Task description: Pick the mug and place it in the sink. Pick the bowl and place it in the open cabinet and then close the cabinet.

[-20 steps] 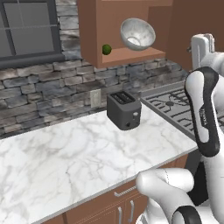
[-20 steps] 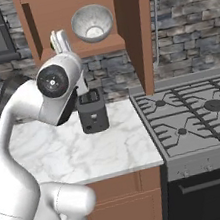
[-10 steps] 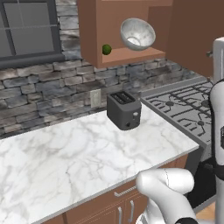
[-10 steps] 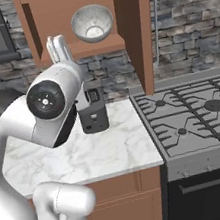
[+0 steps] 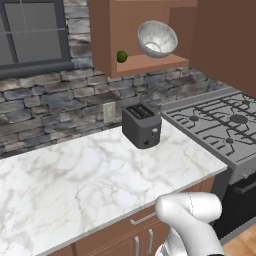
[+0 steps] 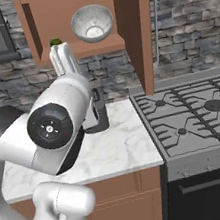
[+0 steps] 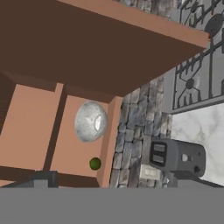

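Observation:
The grey-white bowl [image 5: 157, 39] [image 6: 92, 22] lies tilted on the shelf of the open reddish-brown cabinet [image 5: 150, 64] [image 6: 36, 18]. In the hand view, which is rolled sideways, the bowl [image 7: 90, 121] sits ahead in the cabinet [image 7: 35, 127]. My gripper [image 7: 109, 181] is open, holds nothing and is well short of the bowl. The cabinet door [image 6: 137, 31] [image 5: 225, 40] [image 7: 109, 48] stands swung out, its silver bar handle [image 6: 155, 28] on the far side. My raised white hand [image 6: 63, 59] is in front of the shelf's left end. The mug and the sink are out of view.
A small green lime [image 5: 121, 56] [image 7: 95, 163] lies on the shelf left of the bowl. A dark toaster [image 5: 142, 126] [image 7: 177, 156] stands on the marble counter [image 5: 75, 185] below. A gas stove [image 5: 220, 125] [image 6: 198, 112] adjoins it on the right. My bulky wrist [image 6: 59, 130] hides part of the toaster in the right base view.
The arm has swung: its upper links left the left base view on the right, and its wrist has grown larger and lower in the right base view. The bowl has not moved.

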